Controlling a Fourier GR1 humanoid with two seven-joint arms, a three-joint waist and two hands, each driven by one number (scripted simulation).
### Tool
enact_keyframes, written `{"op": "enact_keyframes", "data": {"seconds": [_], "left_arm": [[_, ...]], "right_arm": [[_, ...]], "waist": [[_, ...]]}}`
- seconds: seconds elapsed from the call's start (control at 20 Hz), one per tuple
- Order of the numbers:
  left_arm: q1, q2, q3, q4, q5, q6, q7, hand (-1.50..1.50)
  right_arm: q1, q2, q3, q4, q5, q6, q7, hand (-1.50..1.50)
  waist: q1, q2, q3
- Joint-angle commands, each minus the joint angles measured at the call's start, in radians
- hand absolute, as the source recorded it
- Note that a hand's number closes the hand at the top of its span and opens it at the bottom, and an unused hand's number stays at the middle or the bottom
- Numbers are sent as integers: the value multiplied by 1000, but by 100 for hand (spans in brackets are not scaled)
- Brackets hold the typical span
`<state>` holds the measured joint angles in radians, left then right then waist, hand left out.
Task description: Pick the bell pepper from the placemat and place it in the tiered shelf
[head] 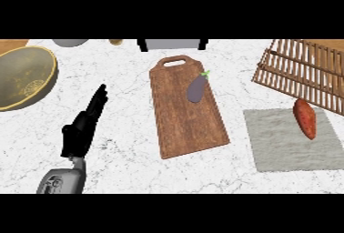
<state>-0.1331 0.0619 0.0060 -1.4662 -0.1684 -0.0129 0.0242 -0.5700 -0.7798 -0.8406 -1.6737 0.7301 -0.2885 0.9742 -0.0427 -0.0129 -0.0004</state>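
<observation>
An elongated orange-red vegetable (305, 118) lies on the grey placemat (282, 145) at the right; it looks more like a sweet potato than a bell pepper. Its upper tip is close to the wooden slatted tiered shelf (302, 68) at the upper right. My left hand (82, 129) shows at the lower left, fingers straight and pointing up, holding nothing, far from the placemat. My right hand is out of view.
A wooden cutting board (184, 123) with a handle lies in the middle, with a purple eggplant (197, 88) on its upper part. A large brass bowl (23, 77) stands at the left edge. A grey and black object (173, 44) sits at the back.
</observation>
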Motion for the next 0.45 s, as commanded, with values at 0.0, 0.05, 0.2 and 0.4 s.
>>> {"op": "enact_keyframes", "data": {"seconds": [0.0,0.05,0.2,0.4], "left_arm": [[21,-2,18,18,-2,21,-29,0],[20,23,29,-24,16,-4,-8,0],[-16,11,16,3,4,2,22,0],[27,36,31,4,27,-32,-21,0]], "right_arm": [[169,-9,-159,-153,-128,196,61,-150],[220,-5,-218,-178,-175,222,24,-150],[317,-8,-319,-261,-259,363,43,-150],[414,49,-522,-385,-440,498,42,-150]], "waist": [[-31,-5,1],[-25,-6,2],[-30,-3,1],[-21,-3,0]]}}
